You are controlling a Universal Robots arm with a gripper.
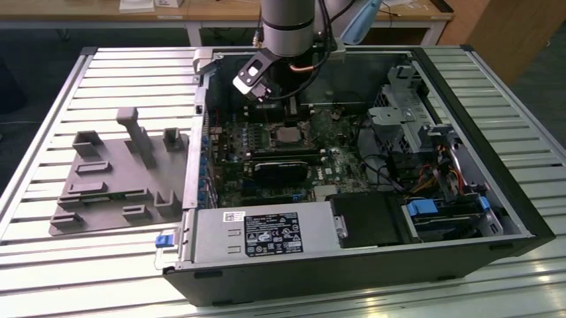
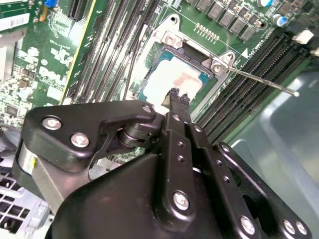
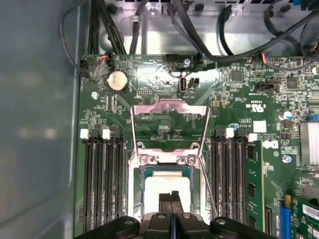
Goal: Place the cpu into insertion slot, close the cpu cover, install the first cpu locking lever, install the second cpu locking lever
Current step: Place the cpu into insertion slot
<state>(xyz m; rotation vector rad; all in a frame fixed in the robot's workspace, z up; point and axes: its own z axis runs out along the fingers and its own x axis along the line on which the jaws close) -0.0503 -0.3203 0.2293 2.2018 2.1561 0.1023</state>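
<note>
The pincer is clenched, tips together, gripping nothing, directly over the cpu; contact cannot be told. The cpu lies flat in the insertion slot. Beyond it the cpu cover stands open. One locking lever juts free.

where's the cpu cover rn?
In the first wrist view the cpu cover stands flipped open off the insertion slot, on the slot's far side from the gripper, between the two memory slot banks.

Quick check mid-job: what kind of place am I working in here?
Likely a robotics lab bench: an open computer case on a slatted metal table, a grey fixture tray beside it.
</note>
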